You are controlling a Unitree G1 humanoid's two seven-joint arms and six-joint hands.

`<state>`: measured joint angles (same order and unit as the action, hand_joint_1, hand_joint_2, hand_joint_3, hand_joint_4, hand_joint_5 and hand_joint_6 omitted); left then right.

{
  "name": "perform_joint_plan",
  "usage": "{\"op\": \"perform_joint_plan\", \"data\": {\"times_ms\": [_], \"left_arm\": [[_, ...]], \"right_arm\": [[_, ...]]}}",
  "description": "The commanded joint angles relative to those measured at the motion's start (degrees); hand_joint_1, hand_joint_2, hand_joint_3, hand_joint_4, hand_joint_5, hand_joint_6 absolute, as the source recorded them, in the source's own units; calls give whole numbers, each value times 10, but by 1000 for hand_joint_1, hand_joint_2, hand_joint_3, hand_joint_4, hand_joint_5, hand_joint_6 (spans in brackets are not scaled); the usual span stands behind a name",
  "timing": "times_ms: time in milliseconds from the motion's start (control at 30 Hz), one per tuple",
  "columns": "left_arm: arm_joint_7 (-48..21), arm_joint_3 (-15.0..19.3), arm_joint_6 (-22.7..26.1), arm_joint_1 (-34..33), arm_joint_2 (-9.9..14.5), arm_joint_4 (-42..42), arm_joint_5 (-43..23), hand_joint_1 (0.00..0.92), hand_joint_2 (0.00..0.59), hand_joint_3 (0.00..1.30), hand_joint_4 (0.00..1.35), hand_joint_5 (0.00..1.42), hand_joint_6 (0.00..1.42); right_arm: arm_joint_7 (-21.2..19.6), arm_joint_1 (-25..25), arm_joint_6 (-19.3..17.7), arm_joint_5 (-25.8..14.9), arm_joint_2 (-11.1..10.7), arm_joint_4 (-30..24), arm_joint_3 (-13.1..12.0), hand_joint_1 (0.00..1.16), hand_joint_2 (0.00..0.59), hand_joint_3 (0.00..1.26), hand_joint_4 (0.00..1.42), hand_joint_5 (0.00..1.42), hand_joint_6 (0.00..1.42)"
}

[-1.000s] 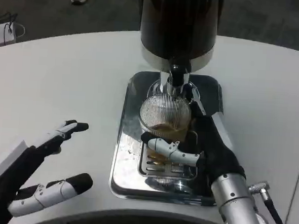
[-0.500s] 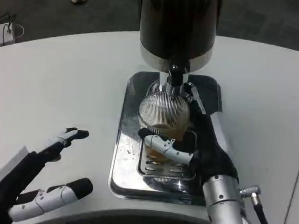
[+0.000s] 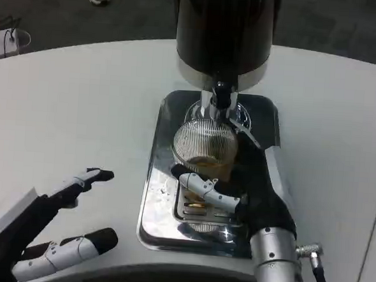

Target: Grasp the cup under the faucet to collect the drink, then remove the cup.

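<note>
At the lower left of the frame the left hand (image 3: 39, 224) hovers over the white surface (image 3: 81, 109) with fingers spread and nothing held, well apart from the work. At lower centre-right the right hand (image 3: 246, 183) reaches up the frame onto the metal drip tray (image 3: 155, 203), its fingers (image 3: 207, 188) wrapped around the near side of the ribbed clear cup (image 3: 204, 145). The cup stands upright at frame centre with amber drink in its bottom, directly beneath the faucet (image 3: 220, 98) of the dark dispenser (image 3: 223, 28); judged from this, removal calls for drawing the cup toward the lower frame, clear of the spout.
</note>
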<state>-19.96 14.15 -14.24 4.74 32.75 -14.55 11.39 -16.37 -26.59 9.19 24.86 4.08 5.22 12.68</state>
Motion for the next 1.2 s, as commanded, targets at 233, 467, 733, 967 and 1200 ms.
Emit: {"op": "perform_joint_plan", "data": {"times_ms": [233, 467, 733, 967, 1200], "left_arm": [[-11, -5, -3, 7, 9, 12, -11, 0, 30, 188, 74, 123, 212], [-10, -7, -5, 1, 12, 17, -15, 0, 30, 190, 82, 131, 212], [-6, -15, -9, -11, 12, 25, -17, 0, 33, 195, 85, 134, 212], [-5, -15, -15, -24, 13, 37, -19, 0, 34, 199, 86, 135, 212], [-4, -14, -22, -34, 13, 46, -22, 0, 34, 200, 86, 135, 212]], "right_arm": [[-55, 16, -19, 21, 24, 13, 12, 879, 254, 467, 585, 596, 482], [-83, 17, -36, 31, 27, 23, 12, 893, 264, 627, 804, 896, 922], [-91, 36, -64, 28, 21, 12, 9, 909, 267, 855, 1094, 1192, 1255], [-69, 54, -65, 30, 13, -23, 16, 909, 267, 957, 1193, 1300, 1353], [-15, 91, -56, 26, 5, -80, 33, 909, 267, 1004, 1227, 1348, 1398]]}}
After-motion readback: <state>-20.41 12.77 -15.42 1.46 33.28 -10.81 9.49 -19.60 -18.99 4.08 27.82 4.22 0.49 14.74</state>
